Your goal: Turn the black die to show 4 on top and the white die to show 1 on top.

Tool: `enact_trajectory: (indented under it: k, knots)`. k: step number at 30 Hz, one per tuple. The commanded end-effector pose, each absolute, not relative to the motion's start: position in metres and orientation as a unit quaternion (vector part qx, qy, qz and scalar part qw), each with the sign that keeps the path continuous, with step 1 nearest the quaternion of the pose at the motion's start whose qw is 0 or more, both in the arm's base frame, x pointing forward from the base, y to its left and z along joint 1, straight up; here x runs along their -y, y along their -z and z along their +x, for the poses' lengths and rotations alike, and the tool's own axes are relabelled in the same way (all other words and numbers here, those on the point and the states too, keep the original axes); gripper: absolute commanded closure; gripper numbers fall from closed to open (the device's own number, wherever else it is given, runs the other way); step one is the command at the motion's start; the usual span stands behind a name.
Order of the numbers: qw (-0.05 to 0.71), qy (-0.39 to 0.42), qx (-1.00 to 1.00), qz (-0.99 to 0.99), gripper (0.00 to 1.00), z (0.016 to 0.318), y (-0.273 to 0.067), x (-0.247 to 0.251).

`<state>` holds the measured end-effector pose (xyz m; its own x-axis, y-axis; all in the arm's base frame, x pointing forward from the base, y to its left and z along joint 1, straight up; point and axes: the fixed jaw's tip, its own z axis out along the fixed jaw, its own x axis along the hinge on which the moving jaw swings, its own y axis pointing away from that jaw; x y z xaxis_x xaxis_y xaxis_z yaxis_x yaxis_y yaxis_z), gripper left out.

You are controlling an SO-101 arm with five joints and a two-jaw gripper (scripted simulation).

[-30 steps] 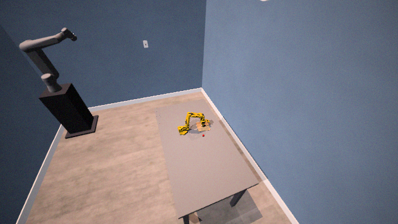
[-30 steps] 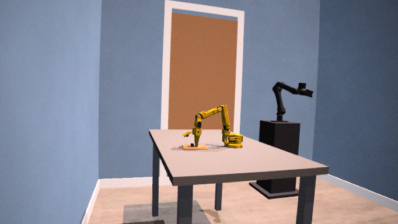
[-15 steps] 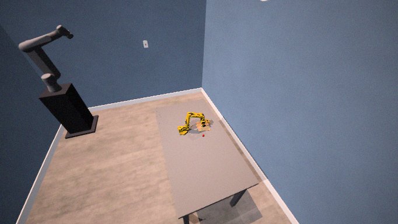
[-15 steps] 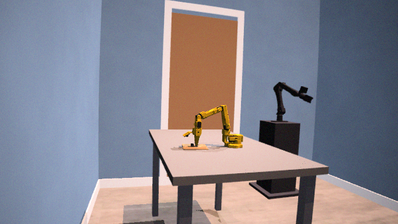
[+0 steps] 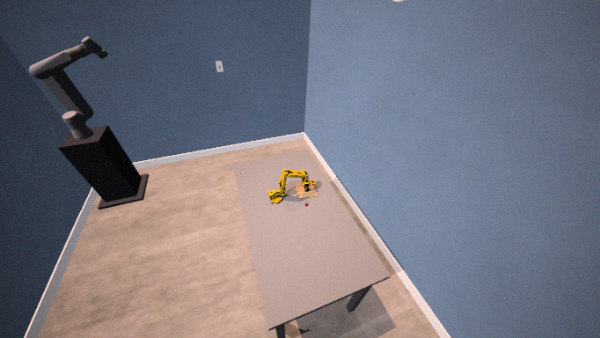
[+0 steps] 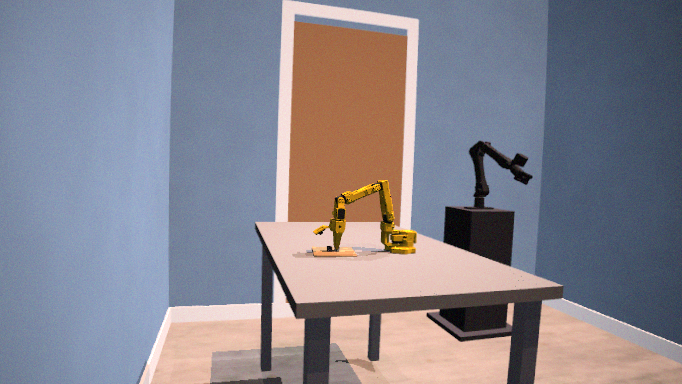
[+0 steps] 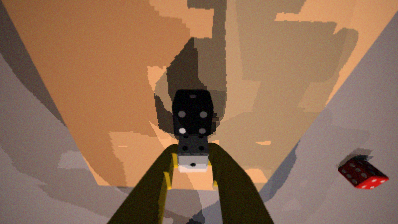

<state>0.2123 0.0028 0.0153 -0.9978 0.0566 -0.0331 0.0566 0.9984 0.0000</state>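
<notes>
White die (image 7: 193, 163): pinched in my hand (image 5: 306, 189) (image 6: 336, 249) (image 7: 194, 153) — sides covered.
Black die (image 6: 329, 248) (image 7: 193, 112): on the mat (image 5: 311, 194) (image 6: 335, 254) (image 7: 95, 100), underside hidden.
Red die (image 5: 306, 204) (image 7: 363, 174): off the mat — pips too tiny from above.
</notes>
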Motion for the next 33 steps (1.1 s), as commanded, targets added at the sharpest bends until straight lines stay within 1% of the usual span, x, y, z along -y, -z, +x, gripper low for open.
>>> enact_trajectory:
  k: [1,20,33]
  knots:
    - [0.029,0.0,-0.999,0.03,0.9,0.2154,-0.0184,-0.0009]
    - [0.029,0.0,-0.999,0.03,0.74,0.2154,-0.0184,-0.0009]
    - [0.029,0.0,-0.999,0.03,0.73,0.2157,-0.0205,-0.0009]
